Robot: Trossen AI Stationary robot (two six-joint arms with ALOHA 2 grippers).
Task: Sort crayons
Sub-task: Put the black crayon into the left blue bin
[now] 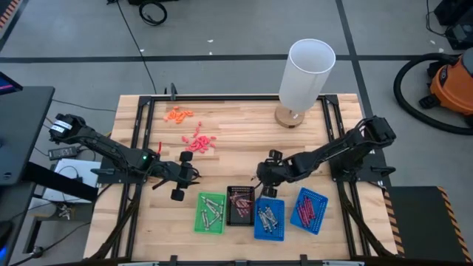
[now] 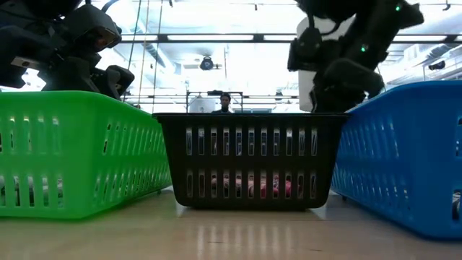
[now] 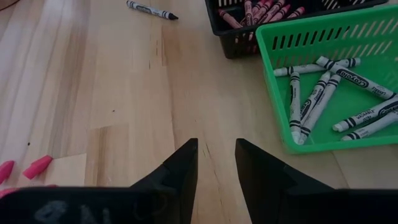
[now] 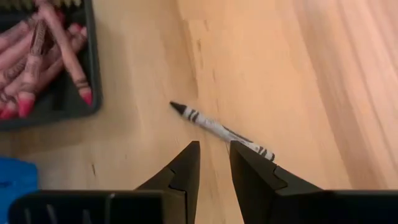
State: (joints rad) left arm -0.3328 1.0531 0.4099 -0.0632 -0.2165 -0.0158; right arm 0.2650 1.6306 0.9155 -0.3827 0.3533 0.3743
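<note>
One loose grey crayon [image 4: 222, 131] with a dark tip lies flat on the wooden table; it also shows far off in the left wrist view [image 3: 152, 10]. My right gripper [image 4: 215, 149] is open just over it, its fingertips near the crayon's middle, beside the black tray. My left gripper [image 3: 216, 149] is open and empty over bare table, left of the green tray. Grey crayons [image 3: 323, 93] lie in the green tray [image 1: 211, 213], pinkish-red ones [image 4: 43, 50] in the black tray [image 1: 240, 205]. More crayons lie in two blue trays [image 1: 269, 219] [image 1: 310, 209].
Coral-pink bits [image 1: 199, 142] and orange bits [image 1: 177, 114] lie loose on the far left of the table. A tall white cylinder [image 1: 304, 74] stands on a wooden base at the far right. The four trays stand in a row along the near edge.
</note>
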